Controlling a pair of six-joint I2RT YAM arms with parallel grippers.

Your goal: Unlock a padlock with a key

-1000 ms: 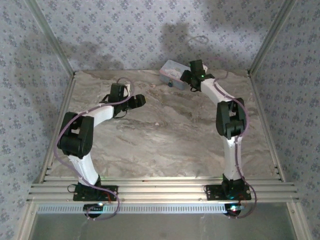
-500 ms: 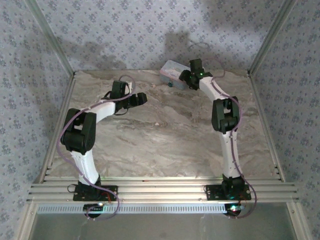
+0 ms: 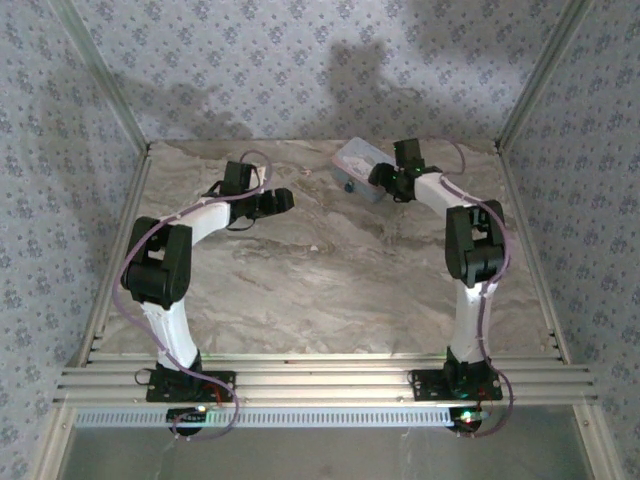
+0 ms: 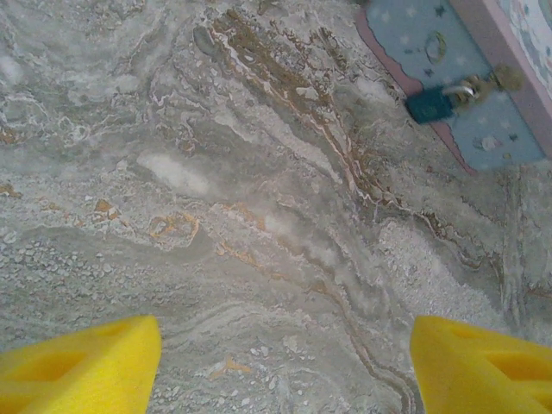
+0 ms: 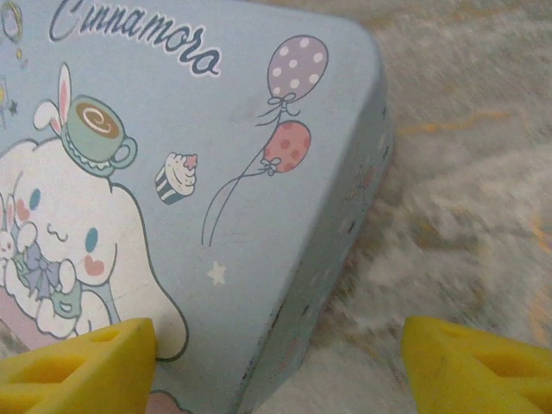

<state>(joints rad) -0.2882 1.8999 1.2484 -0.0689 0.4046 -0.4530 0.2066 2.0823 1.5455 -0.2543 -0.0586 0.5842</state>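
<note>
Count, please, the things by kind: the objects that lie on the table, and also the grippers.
Grippers: 2, the left gripper and the right gripper
Pale blue tin: 1
Dark-blue padlock: 1
Total: 4

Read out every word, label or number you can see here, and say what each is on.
"Cinnamora": dark script on the lid of the pale blue tin; last letters uncertain.
Padlock: any marking too small and blurred to read.
</note>
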